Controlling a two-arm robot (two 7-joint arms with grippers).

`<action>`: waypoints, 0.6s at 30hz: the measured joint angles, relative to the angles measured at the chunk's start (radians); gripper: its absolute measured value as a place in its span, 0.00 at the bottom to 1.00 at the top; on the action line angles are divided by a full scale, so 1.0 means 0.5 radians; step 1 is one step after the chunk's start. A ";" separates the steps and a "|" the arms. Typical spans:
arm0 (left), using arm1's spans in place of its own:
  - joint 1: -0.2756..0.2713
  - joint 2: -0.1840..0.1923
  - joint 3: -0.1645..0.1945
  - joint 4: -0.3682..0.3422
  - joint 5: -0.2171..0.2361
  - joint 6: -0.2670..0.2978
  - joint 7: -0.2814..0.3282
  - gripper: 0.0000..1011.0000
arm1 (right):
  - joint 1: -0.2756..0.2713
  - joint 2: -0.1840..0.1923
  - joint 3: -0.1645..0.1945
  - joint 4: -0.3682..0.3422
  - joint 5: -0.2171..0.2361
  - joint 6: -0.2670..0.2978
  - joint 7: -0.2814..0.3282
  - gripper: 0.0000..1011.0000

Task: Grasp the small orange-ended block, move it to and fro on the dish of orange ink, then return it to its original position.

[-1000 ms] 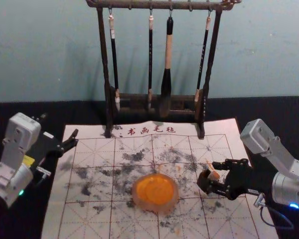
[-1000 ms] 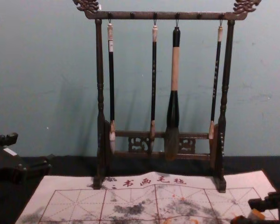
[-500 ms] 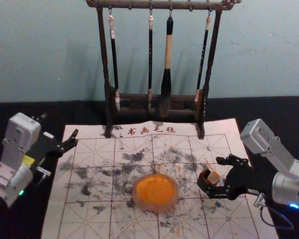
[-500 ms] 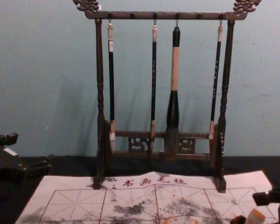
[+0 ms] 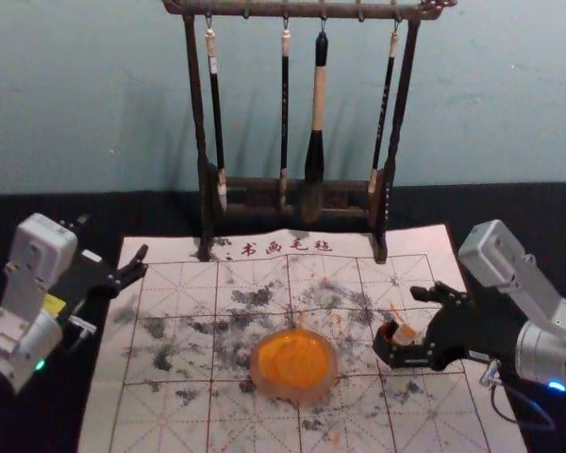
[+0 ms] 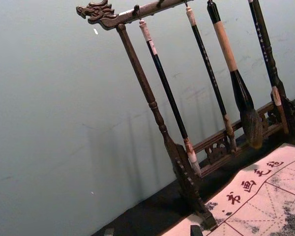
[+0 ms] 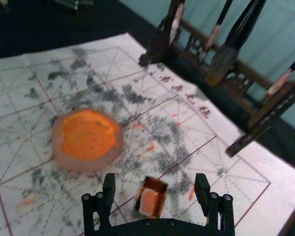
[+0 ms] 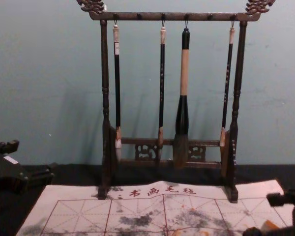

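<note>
Dish of orange ink (image 5: 297,393) on gridded mat (image 5: 160,425). Right of it — small block (image 5: 405,335) on mat, between spread fingers of right gripper (image 5: 403,321), touching neither. Left gripper (image 5: 111,241) idle by mat's far left corner, fingers apart. Beyond — rack (image 5: 197,104), four hanging brushes (image 5: 318,94).

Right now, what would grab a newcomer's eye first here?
Probably the dish of bright orange ink on the stained paper mat. Behind it stands a dark rack hung with four brushes. On the right, the right gripper stands open around a small orange-ended block; the left gripper hovers by the mat's left edge.
</note>
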 joint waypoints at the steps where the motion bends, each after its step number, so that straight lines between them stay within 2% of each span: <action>1: 0.000 0.000 0.000 0.000 0.000 0.000 0.000 0.99 | -0.004 -0.005 0.009 -0.004 0.002 -0.006 -0.010 0.99; 6: 0.000 0.000 0.000 0.000 0.000 0.000 0.000 0.99 | -0.026 -0.054 0.085 -0.034 0.021 -0.039 -0.103 0.99; 9: 0.000 0.000 0.000 0.000 0.000 0.000 0.000 0.99 | -0.042 -0.100 0.155 -0.048 0.023 -0.050 -0.211 0.99; 10: 0.000 0.000 0.000 0.000 0.000 0.000 0.000 0.99 | -0.042 -0.100 0.155 -0.048 0.023 -0.050 -0.211 0.99; 15: 0.000 0.000 0.000 0.000 0.000 0.000 0.000 0.99 | -0.086 -0.186 0.259 -0.034 -0.059 -0.065 -0.446 0.99; 17: 0.000 0.000 0.000 0.000 0.000 0.000 0.000 0.99 | -0.096 -0.199 0.270 -0.026 -0.084 -0.074 -0.491 0.99; 18: 0.000 0.000 0.000 0.000 0.000 0.000 0.000 0.99 | -0.112 -0.220 0.284 -0.008 -0.120 -0.087 -0.553 0.99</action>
